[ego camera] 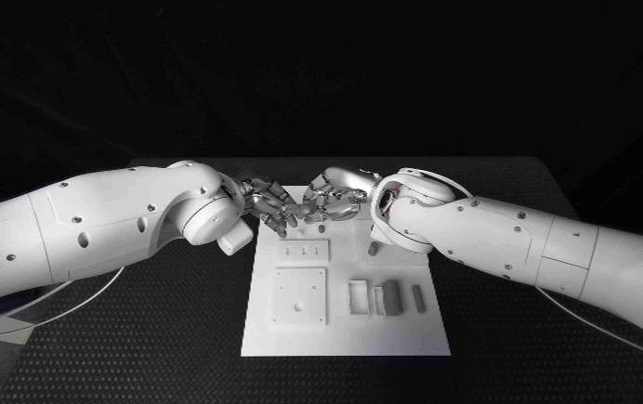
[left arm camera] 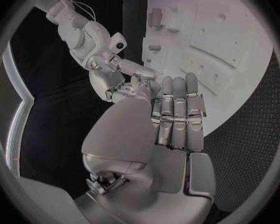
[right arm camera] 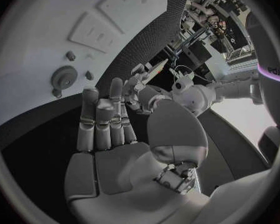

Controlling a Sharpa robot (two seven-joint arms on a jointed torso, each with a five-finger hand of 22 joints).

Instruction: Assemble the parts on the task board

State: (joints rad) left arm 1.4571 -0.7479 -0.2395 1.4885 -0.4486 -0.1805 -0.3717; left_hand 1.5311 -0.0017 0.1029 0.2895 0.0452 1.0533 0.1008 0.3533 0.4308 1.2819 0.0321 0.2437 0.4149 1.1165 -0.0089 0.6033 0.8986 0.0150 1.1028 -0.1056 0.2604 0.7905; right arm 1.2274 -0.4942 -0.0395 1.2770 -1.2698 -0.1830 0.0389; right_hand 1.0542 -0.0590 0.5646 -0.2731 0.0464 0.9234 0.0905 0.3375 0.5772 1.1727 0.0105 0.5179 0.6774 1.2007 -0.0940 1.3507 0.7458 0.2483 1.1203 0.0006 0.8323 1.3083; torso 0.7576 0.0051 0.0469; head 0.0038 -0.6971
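Both silver hands, left [ego camera: 269, 207] and right [ego camera: 335, 202], meet fingertip to fingertip over the far end of the flat white plastic task board [ego camera: 343, 330], grasp unclear, its grey parts [ego camera: 382, 297] lying near, so a handover could fumble.

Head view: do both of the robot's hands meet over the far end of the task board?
Yes, the left hand and right hand come together above the task board at its far edge.

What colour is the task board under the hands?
White: the task board is a plain white plate on the black table, clearest in the head view.
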